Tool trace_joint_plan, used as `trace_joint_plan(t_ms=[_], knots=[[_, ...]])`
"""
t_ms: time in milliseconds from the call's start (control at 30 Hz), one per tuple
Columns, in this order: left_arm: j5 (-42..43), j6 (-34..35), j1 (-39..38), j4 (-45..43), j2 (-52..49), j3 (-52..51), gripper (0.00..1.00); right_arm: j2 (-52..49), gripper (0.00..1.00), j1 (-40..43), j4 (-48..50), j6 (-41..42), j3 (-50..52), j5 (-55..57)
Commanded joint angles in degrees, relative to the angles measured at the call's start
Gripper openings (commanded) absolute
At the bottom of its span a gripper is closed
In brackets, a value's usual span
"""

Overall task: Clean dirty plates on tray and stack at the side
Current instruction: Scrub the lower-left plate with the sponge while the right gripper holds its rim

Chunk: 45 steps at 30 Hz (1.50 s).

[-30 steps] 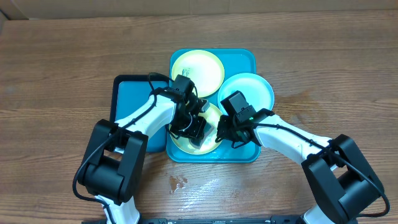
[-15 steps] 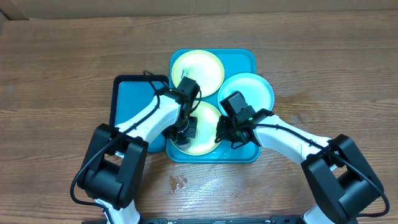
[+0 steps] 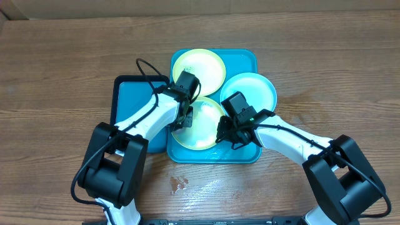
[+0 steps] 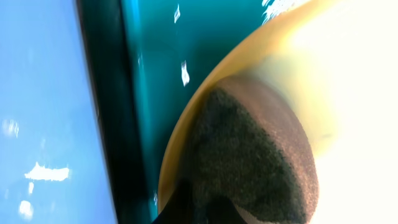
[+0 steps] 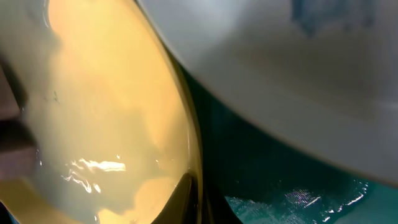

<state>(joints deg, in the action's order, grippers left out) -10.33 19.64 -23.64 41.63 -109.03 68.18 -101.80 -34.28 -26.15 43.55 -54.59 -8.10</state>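
Visibly wet, glossy yellow-green plate (image 3: 203, 128)

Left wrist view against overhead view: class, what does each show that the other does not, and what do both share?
Only the left wrist view shows the dark sponge, lying on the rim of the front yellow-green plate. From above, the left gripper hides it. Only the overhead view shows both arms, the back yellow-green plate, the teal plate, the right gripper and the wooden table. Both show the front plate, the light-teal tray and the smaller blue tray.
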Motion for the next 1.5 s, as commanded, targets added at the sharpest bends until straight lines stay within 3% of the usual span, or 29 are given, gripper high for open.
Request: trace_joint_plan(t_ms=[0, 133, 300, 633, 767, 900, 1000, 1167, 1300, 1367, 1467], knots=[[9.03, -8.11, 1.49, -4.61, -2.95, -0.52, 0.04, -1.90, 0.04, -0.07, -1.16, -1.33, 1.16, 2.03], [20.52, -14.51, 1.49, -7.04, -3.06, -0.52, 0.04, -1.90, 0.04, -0.07, -1.16, -1.33, 1.18, 2.03], [31.39, -16.96, 1.49, -8.74, -3.19, -0.55, 0.04, -1.90, 0.04, -0.07, -1.09, -1.31, 1.18, 2.03], [41.27, -17.97, -1.16, -8.48, -3.21, -0.55, 0.04, -1.90, 0.04, -0.07, -1.09, -1.31, 1.16, 2.03], [37.29, -16.74, -1.46, -6.78, -3.21, -0.52, 0.04, -1.90, 0.04, -0.07, -1.11, -1.31, 1.16, 2.03], [15.17, -6.32, -1.05, -1.05, -3.21, -0.52, 0.04, -1.90, 0.04, -0.07, -1.14, -1.31, 1.16, 2.01], [2.05, -2.19, -1.03, 3.41, -3.21, -0.52, 0.04, -1.90, 0.04, -0.07, -1.14, -1.31, 1.18, 2.03], [-10.10, 2.16, -1.05, 8.44, -3.19, -0.50, 0.04, -1.90, 0.04, -0.07, -1.11, -1.31, 1.16, 2.01], [-11.80, 4.92, -1.05, 9.14, -3.19, -0.50, 0.04, -1.90, 0.04, -0.07, -1.11, -1.31, 1.18, 2.01], [-6.05, 4.22, -1.16, 7.54, -3.19, -0.50, 0.04, -1.90, 0.04, -0.07, -1.11, -1.31, 1.16, 2.01], [9.49, -2.47, -1.20, 3.19, -3.19, -0.52, 0.04, -1.88, 0.04, -0.07, -1.11, -1.31, 1.16, 2.01]])
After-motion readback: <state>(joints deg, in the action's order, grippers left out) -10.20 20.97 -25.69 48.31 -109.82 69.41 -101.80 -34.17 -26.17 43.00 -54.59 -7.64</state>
